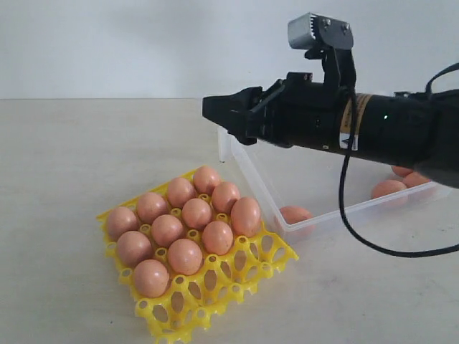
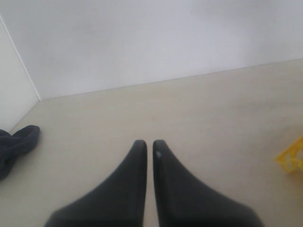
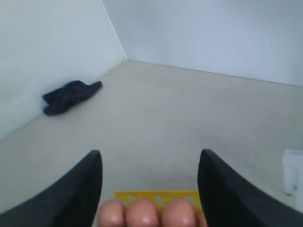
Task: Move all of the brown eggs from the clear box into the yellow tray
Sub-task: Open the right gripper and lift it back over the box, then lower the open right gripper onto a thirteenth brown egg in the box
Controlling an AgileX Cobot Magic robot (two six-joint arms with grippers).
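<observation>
The yellow tray (image 1: 237,276) lies at the front left with several brown eggs (image 1: 185,256) seated in its cups. Its front right cups are bare. Behind and right of it stands the clear box (image 1: 251,172), with one egg (image 1: 295,215) at its near corner and three more (image 1: 389,188) at its right end, by the right arm. My right gripper (image 1: 215,111) hangs above the box's left end, well over the tray. In the right wrist view it (image 3: 150,153) is open and holds nothing, with three eggs (image 3: 144,213) and the tray's edge (image 3: 156,196) below. The left gripper (image 2: 147,144) is shut over bare table.
A dark cloth (image 3: 71,96) lies by the wall in the far corner, and the left wrist view shows it too (image 2: 16,144). A corner of the yellow tray (image 2: 291,158) shows at the edge of that view. A black cable (image 1: 358,229) droops from the right arm over the box.
</observation>
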